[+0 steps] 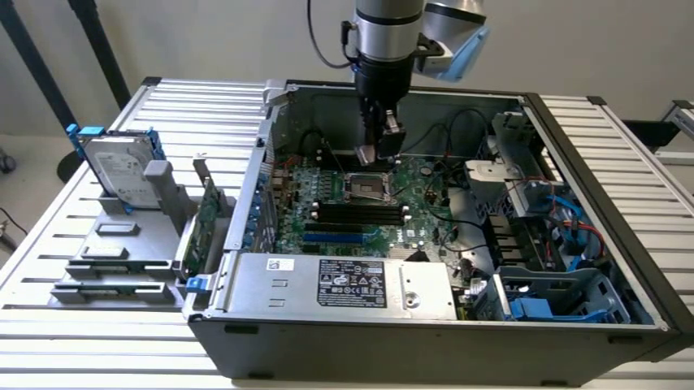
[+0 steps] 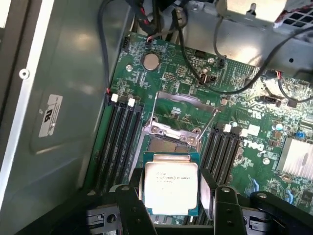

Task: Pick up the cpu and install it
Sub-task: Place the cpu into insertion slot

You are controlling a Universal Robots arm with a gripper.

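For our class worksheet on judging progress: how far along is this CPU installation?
Done: the cpu is picked up, and the socket on the motherboard stands open, its cover plate raised. In hand: the gripper grips the cpu by two edges, above the socket. Left: the cpu is not yet seated in the socket.

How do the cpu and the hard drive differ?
The cpu is small and square; the hard drive is larger, with blue rails. The cpu is gripped by the end effector over the motherboard; the hard drive stands in a grey rack outside the case. Both have silvery faces.
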